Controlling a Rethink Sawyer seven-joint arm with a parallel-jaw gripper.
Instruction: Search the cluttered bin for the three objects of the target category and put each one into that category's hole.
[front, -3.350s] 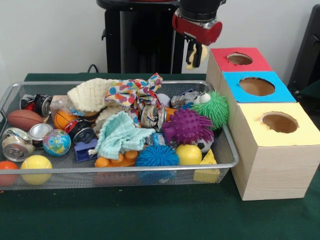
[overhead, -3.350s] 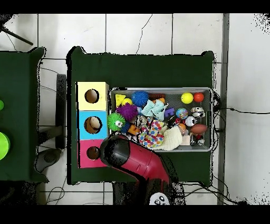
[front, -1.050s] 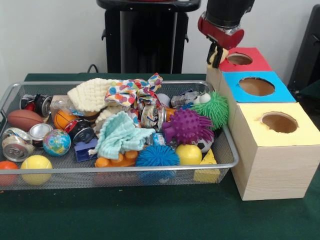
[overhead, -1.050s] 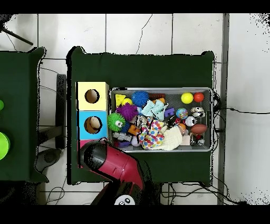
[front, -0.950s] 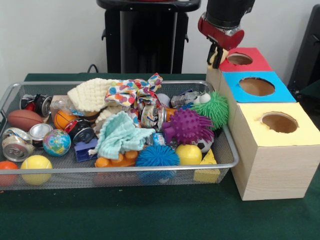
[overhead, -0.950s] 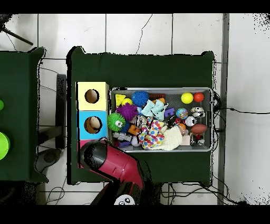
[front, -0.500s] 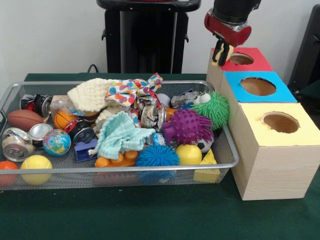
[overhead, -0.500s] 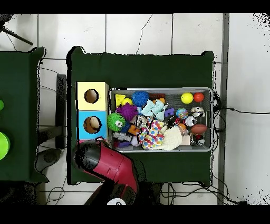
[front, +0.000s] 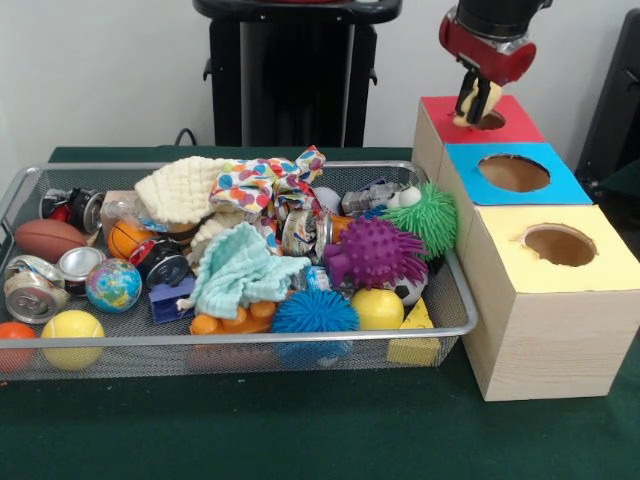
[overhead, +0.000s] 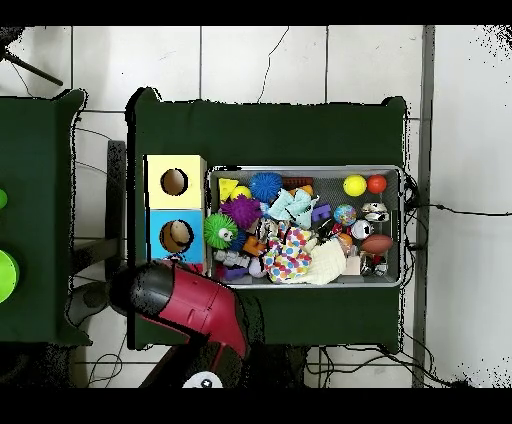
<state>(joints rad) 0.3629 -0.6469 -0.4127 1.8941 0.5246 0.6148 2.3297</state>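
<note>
The green table (front: 300, 430) carries a wire mesh bin (front: 240, 340) heaped with clutter and, touching its side, a row of three wooden boxes topped yellow (front: 555, 265), blue (front: 515, 172) and red (front: 482, 120), each with a round hole. In the overhead view the red and black arm (overhead: 185, 300) covers the red box entirely, so only the yellow (overhead: 175, 182) and blue (overhead: 175, 236) tops show there; the front view alone reveals the red top and what hangs over it. There the end effector (front: 476, 100) is clenched on a pale yellow object (front: 480, 103) — held directly above the red box's hole, its lower end at the rim. Inside the bin, a polka-dot cloth (front: 265, 185) lies beside a cream knitted cloth (front: 180, 190) and a mint cloth (front: 240, 270); a purple spiky ball (front: 375, 252) touches a green spiky ball (front: 432, 215), with a blue spiky ball (front: 313, 312) in front — crushed cans (front: 30, 285), a globe ball (front: 113, 285) and a small football (front: 48, 240) sit at the bin's other end
</note>
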